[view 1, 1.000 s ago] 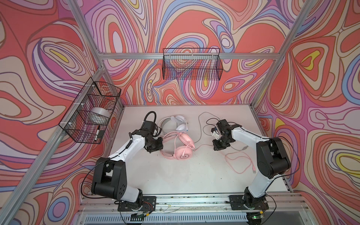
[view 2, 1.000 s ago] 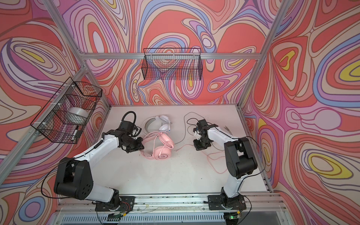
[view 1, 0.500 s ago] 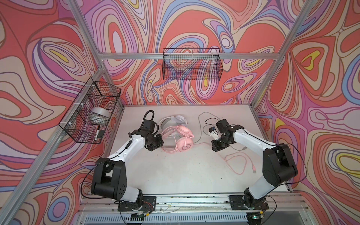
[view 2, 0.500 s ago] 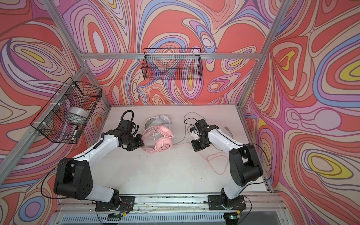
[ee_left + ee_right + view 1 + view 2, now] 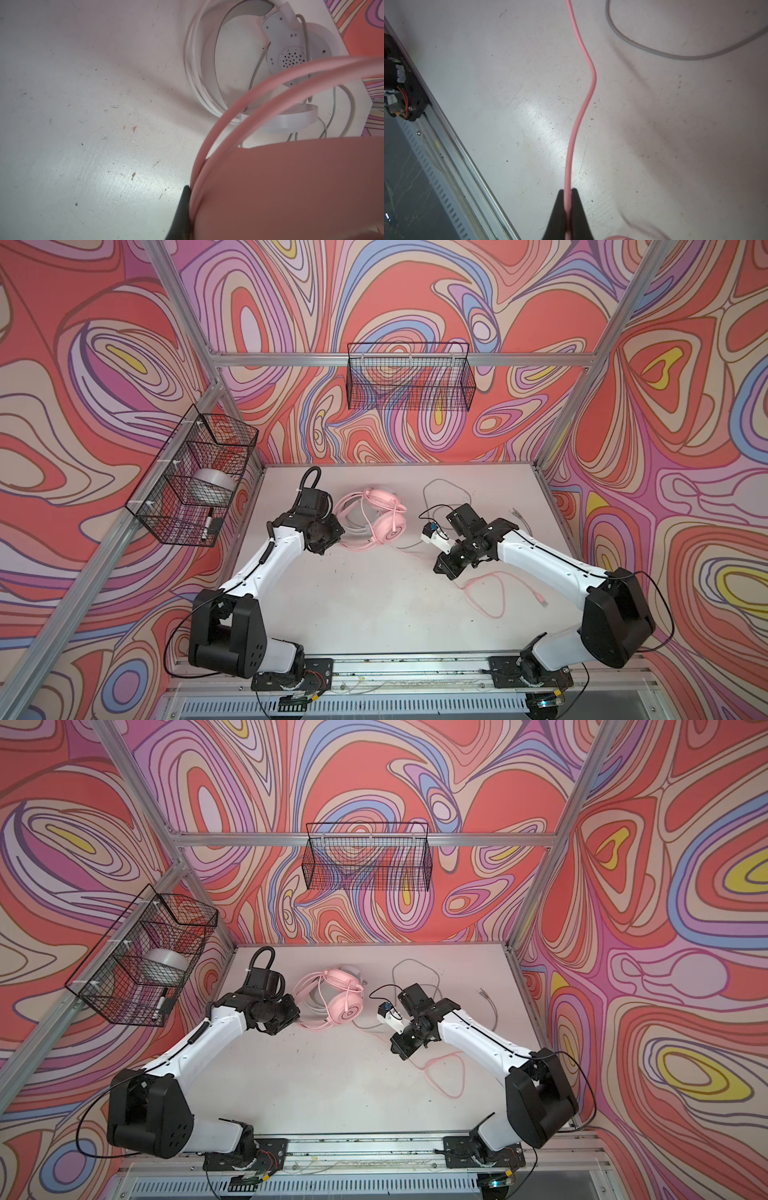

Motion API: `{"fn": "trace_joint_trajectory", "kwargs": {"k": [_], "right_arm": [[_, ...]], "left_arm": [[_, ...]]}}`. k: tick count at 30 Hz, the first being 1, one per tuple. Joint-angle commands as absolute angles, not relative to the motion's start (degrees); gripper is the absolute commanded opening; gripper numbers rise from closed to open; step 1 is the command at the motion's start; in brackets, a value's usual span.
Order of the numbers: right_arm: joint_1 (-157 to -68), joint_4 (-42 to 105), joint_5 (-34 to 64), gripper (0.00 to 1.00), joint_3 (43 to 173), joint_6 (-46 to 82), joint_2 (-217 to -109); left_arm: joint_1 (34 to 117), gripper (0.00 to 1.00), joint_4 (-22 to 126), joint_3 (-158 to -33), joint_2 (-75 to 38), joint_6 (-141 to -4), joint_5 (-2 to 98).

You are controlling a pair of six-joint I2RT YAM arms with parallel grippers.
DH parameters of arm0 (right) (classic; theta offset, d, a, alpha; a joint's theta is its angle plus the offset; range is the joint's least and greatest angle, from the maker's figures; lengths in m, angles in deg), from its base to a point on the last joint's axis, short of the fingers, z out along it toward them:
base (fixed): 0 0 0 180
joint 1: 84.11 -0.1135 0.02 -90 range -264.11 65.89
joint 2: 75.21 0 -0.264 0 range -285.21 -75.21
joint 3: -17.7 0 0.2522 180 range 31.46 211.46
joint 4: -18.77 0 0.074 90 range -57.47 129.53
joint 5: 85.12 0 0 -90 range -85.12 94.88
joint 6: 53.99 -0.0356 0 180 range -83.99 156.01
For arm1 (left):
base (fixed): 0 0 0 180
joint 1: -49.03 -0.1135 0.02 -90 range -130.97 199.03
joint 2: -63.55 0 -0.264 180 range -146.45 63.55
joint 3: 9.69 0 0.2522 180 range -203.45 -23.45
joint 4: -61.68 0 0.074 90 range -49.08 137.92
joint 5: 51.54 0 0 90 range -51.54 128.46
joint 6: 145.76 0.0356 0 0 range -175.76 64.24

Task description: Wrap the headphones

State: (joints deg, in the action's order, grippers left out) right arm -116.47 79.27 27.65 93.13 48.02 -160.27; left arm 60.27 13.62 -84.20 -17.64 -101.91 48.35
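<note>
the right gripper (image 5: 568, 193) is closed tight on the pink cable (image 5: 584, 104), which comes out between its two black fingers and lies in a soft wave over the table (image 5: 488, 104). the left gripper (image 5: 327, 540) is closed too. in the left wrist view one black finger (image 5: 181, 207) presses against the thin double band of the pink headphones (image 5: 386, 522), so it seems to hold this headset by the band. the pink headphones stand tilted at the back middle of the table, partly over the white headphones (image 5: 286, 52); it is not clear whether the two touch. the grey cable (image 5: 675, 55) lies loose near the pink one and does not cross it in the right wrist view. the headset is probably light, with hard plastic cups and a thin, springy band, so the band is a good place to grip, though it may turn in the jaws. the cable looks soft, limp and smooth, so it may slide through closed fingers, which could help the winding. a strong pull may stress the point where the cable enters the cup, and its loose loop on the table may catch the grey cable.
</note>
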Motion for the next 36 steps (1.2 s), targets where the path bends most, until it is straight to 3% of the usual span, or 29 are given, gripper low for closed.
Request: {"fn": "trace_joint_trajectory", "kwargs": {"k": [1,22,36], "right_arm": [[-118.25,78.59,32.45,0.00,94.98,50.74,-159.25],[-122.95,77.53,44.55,0.00,107.47,56.33,-162.81],[-122.95,79.37,43.75,0.00,112.06,60.68,-164.99]], "left_arm": [[60.34,0.00,13.82,-86.59,-17.88,-104.21,47.30],[65.30,0.00,7.14,-89.80,-23.84,-100.35,35.09],[68.82,0.00,3.23,-93.98,-30.16,-96.19,30.03]]}}
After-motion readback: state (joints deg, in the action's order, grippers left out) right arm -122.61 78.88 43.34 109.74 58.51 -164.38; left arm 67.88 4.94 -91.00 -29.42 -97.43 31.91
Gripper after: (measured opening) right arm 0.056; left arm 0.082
